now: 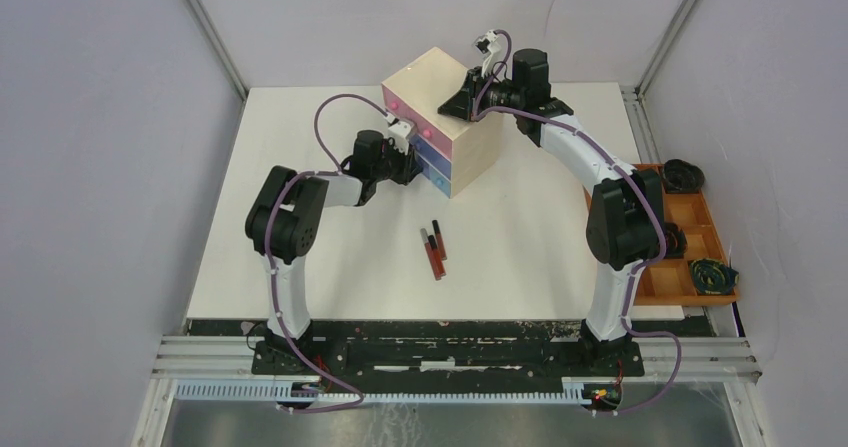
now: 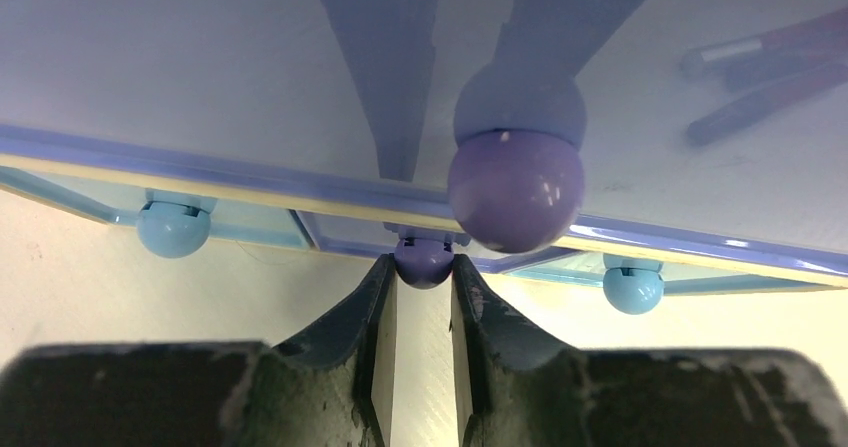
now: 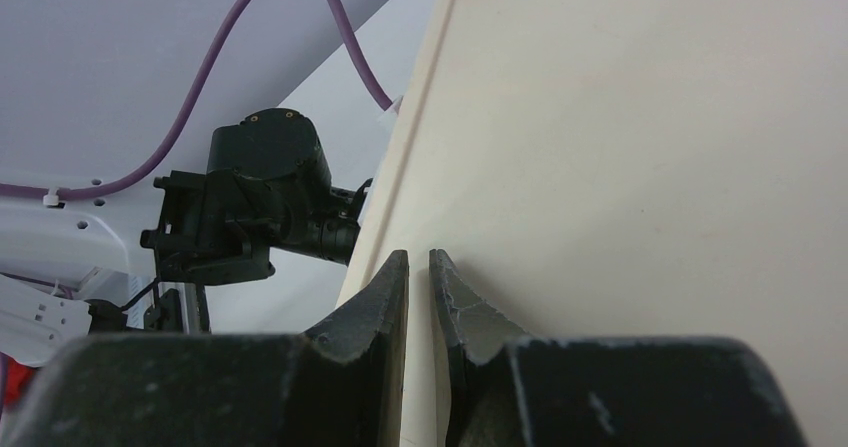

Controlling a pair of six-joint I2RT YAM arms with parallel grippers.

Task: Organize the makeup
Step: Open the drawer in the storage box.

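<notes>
drawer knob pinched, tubes waiting on the table

the left gripper [image 2: 423, 270] is clenched on a small purple knob [image 2: 423, 260] on the front of the box [image 1: 428, 80], with a fingertip against each side of it; two pale blue knobs [image 2: 172, 228] sit in the same row, one to each side; the right gripper [image 3: 419, 260] has its jaws almost together with nothing between them, and rests on the beige top of the box, apparently bracing it; the only makeup in view is three slim tubes [image 1: 433, 250], red and black, lying close together on the table [image 1: 300, 247], near of the box and between the two arms; no gripper touches them; an orange-brown tray [image 1: 692, 217] stands at the right edge, well apart from all this.

judging from this, the step in hand is pulling a drawer open so the tubes can go in, and the task itself is barely begun.

what could go wrong: the knob is round and glossy and held only at the fingertips, so a pull that is off the drawer's line could make it pop out of the pinch; if the drawer sticks, the whole box may slide toward the near left, since the right gripper only leans on it and does not grasp it; a pull carried too far could bring the drawer right out of the box; a sliding box or a swinging left arm could also knock the tubes, which would likely roll and scatter.
</notes>
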